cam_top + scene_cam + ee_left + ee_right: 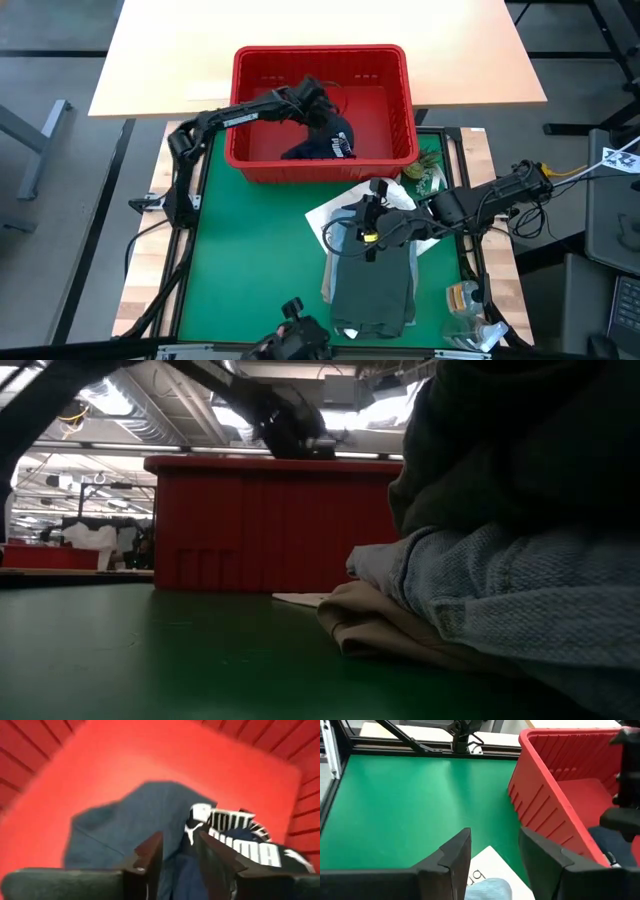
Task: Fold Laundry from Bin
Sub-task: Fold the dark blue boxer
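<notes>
my left gripper (177,862) is down in the red bin (395,62), fingers parted over the navy shorts (150,820) lying there, gripping nothing. right gripper (492,857) open above the folded pile (375,285)

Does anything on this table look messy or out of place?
Mostly tidy. The folded stack lies on the green mat, but a white printed bag pokes out askew underneath it. Navy shorts lie crumpled in the red bin, under the left hand.
</notes>
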`<state>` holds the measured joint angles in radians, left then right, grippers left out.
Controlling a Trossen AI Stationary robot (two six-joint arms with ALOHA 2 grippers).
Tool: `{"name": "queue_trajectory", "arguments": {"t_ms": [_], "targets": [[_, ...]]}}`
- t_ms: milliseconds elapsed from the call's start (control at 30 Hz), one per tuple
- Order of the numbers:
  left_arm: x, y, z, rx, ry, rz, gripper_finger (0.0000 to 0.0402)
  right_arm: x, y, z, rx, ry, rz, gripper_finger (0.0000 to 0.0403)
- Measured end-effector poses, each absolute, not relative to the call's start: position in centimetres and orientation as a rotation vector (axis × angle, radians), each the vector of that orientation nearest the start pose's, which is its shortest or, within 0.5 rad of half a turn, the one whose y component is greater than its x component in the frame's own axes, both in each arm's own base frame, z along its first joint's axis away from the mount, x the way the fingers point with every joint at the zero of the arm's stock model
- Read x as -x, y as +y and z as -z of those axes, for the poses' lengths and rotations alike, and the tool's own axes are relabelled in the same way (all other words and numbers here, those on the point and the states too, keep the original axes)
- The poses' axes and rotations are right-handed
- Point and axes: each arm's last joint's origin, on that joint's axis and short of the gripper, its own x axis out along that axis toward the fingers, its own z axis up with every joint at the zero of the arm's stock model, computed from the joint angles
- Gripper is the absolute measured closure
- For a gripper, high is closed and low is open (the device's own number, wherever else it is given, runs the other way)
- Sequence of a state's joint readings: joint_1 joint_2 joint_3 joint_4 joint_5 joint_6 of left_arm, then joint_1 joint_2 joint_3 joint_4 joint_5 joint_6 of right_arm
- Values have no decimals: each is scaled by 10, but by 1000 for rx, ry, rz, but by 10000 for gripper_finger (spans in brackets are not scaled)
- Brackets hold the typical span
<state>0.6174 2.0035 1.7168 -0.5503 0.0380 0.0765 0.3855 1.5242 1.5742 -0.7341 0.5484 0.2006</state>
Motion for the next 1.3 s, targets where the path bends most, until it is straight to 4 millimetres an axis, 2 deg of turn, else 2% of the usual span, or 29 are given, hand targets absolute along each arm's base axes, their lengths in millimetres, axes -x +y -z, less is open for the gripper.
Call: {"name": "queue_trajectory", "arguments": {"t_ms": [233,433,633,900,1067,1300], "targets": [[-379,269,-198,321,939,-536,272,-303,107,-381,96,594,203,237],[-381,279,-161,377,1002,-541,272,-303,107,-381,97,594,203,237],[-372,289,-160,464,985,-514,272,-303,107,-381,97,595,203,237],[-361,290,-157,529,1065,-496,272,-303,107,-381,98,595,203,237],[-362,288,-147,563,1082,-453,272,-303,107,-381,98,595,202,237],[-362,288,-144,607,1070,-385,272,-303,107,-381,98,595,202,237]]}}
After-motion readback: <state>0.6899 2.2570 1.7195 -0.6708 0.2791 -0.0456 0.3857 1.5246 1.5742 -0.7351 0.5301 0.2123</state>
